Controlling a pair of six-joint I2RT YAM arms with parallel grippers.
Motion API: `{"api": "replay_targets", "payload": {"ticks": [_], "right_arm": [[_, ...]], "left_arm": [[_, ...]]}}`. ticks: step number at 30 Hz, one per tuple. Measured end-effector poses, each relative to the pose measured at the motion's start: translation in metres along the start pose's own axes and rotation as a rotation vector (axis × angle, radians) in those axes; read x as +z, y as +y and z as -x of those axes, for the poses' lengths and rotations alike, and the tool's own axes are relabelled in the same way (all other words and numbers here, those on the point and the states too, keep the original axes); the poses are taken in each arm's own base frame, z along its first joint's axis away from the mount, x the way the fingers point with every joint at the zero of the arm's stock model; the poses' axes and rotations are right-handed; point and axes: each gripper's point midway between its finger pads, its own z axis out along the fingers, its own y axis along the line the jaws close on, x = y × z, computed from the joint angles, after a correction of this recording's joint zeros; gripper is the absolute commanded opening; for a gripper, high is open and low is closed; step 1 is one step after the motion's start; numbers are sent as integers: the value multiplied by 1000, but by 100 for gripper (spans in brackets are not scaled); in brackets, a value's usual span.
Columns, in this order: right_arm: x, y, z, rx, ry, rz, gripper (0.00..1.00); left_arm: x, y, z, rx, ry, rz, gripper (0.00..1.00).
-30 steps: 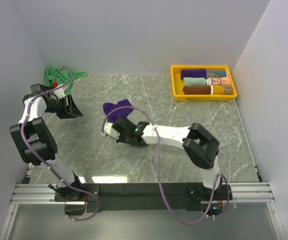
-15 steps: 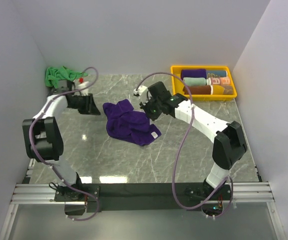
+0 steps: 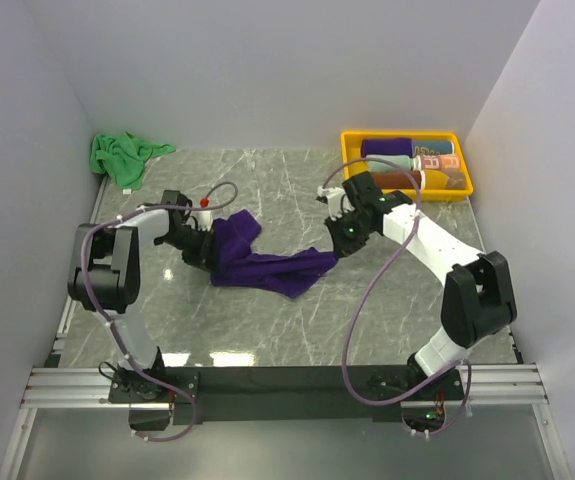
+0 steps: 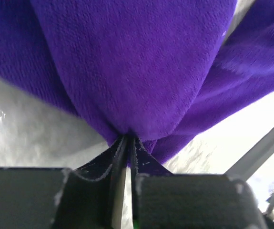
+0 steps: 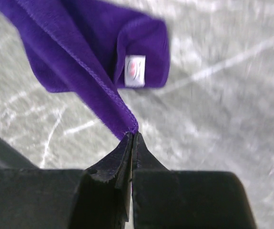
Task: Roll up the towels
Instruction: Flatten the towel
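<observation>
At mid-bench [image 3: 267, 330] the purple towel [image 3: 257, 262] is strung between 2 claws, the left claw [image 3: 205, 256] pinching a bunched fold, the right claw [image 3: 336, 248] nipping only the hem's very tip. Pull harder and that corner likely slips out. The green towel [image 3: 119, 155] lies heaped far left

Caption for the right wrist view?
Right gripper shut on a hemmed corner of the purple towel, white label showing.

Plain white walls [image 3: 267, 70] enclose three sides of a grey, white-veined marble-patterned tabletop [image 3: 267, 330], where light leaves a bright glare [image 3: 217, 357] close to the aluminium rail [image 3: 67, 385] running along the near edge.
</observation>
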Motion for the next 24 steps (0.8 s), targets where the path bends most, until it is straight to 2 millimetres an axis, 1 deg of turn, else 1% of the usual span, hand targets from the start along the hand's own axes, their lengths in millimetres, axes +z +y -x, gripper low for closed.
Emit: {"api": "replay_targets", "payload": {"ticks": [2,4,7,8,9,10,12,13,15,16,18,19,21,22,23,24], "right_arm": [[-4,-5,-16,30,26,-6,0],[-10,-12,-27,54,43,-19,0],[-24,-30,-42,91,57,-61,0],[-28,-37,-45,101,59,-76,0],[-32,-44,-47,107,59,-92,0],[-35,-51,-50,109,61,-107,0],[-42,-62,-55,105,68,-140,0],[-44,-65,-58,97,74,-149,0],[-46,-67,-61,77,82,-158,0],[-47,-66,-63,70,88,-159,0],[-47,-66,-69,60,107,-158,0],[-47,-66,-72,58,117,-159,0],[-47,-67,-74,54,127,-167,0],[-48,-67,-74,53,127,-170,0],[-48,-68,-74,52,127,-173,0],[-49,-68,-74,52,127,-174,0]], "left_arm": [[-6,1,-12,29,31,33,11],[-11,2,-19,49,52,58,11],[-26,0,-40,83,112,96,15],[-32,-2,-46,96,130,104,21],[-39,-4,-50,111,135,108,26],[-46,-6,-52,129,134,111,36],[-64,-12,-49,165,98,120,45],[-74,-15,-43,181,72,126,49],[-93,-18,-17,215,-3,154,51],[-100,-17,2,236,-46,171,52],[-111,-14,46,266,-133,201,53],[-115,-11,72,278,-181,218,54],[-114,-2,109,268,-234,237,54],[-110,6,130,256,-259,249,52],[-104,13,146,240,-276,257,51],[-95,21,158,223,-281,263,51]]}}
